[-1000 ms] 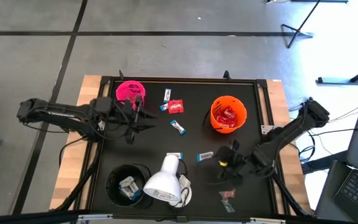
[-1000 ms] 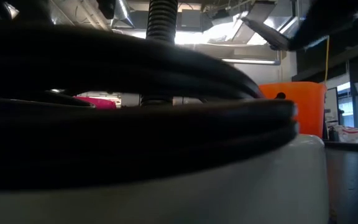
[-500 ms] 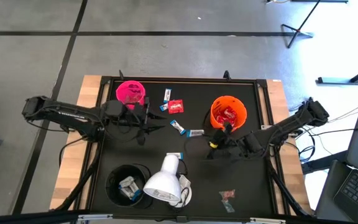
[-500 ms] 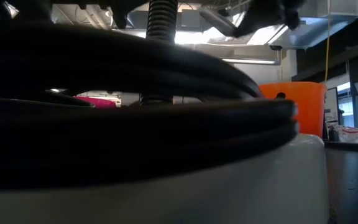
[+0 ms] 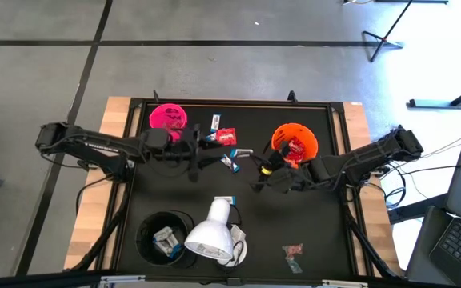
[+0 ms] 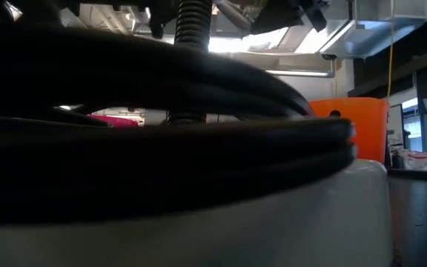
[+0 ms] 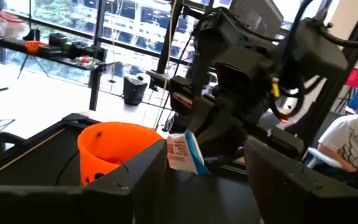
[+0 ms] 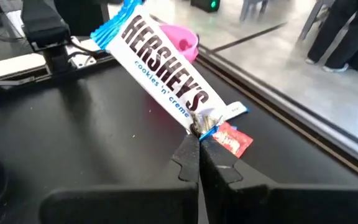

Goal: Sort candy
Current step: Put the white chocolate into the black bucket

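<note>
Candy bar point(image 8: 163, 65) reading "HERSHEY'S cookies 'n' creme" hangs pinched in right gripper point(image 8: 197, 140).

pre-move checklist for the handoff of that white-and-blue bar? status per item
1. Right gripper shut on the white-and-blue bar, pinching one end of it: ok.
2. Bar clear of the tray floor, held in the air: ok.
3. Left gripper open, fingers on either side of the bar in its wrist view: ok.
4. Left fingers touching the bar: cannot tell.
5. Orange cup upright, beside the right arm: ok.
6. Loose candy on the tray, including a red packet near the pink cup, not yet sorted: not ok.
</note>
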Available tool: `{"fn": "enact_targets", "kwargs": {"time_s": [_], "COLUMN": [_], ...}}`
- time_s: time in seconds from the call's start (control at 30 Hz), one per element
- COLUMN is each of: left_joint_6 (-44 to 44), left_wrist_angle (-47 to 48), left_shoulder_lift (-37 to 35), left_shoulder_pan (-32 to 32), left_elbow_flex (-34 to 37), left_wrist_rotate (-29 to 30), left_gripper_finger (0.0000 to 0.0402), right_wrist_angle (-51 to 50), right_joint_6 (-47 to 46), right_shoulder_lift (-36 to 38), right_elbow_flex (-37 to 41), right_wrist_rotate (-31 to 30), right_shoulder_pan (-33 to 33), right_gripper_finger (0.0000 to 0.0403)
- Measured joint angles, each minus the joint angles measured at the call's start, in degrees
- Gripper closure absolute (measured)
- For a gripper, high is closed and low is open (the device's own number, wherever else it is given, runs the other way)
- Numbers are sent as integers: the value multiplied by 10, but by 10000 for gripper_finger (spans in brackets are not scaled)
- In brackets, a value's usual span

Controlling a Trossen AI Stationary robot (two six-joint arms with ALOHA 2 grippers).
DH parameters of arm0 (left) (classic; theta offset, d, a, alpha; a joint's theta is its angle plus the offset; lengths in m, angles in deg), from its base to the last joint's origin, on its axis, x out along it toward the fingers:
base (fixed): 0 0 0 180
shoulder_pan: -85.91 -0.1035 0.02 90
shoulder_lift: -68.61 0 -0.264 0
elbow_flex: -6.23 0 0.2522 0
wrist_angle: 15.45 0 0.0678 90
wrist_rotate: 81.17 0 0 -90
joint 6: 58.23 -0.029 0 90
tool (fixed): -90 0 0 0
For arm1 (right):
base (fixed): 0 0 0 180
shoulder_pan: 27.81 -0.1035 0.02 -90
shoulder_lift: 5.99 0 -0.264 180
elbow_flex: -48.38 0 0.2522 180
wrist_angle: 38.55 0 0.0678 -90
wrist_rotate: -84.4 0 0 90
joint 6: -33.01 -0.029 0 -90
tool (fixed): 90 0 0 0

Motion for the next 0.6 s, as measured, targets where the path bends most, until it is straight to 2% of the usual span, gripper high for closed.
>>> {"fn": "enact_targets", "kwargs": {"time_s": [0.37,0.6], "left_joint_6": [6,55], "left_wrist_angle": [-10,4], "left_shoulder_lift": [70,95], "left_shoulder_pan": [0,-2], "left_elbow_flex": [-78,-87], "left_wrist_rotate": [2,20], "left_gripper_finger": [194,196], "right_wrist_angle": [23,23], "right_joint_6": [50,61], "right_shoulder_lift": [0,0], "right_elbow_flex": [0,0], "right_wrist_rotate": [-50,-68], "right_shoulder_pan": [2,1], "right_gripper_finger": [402,402]}}
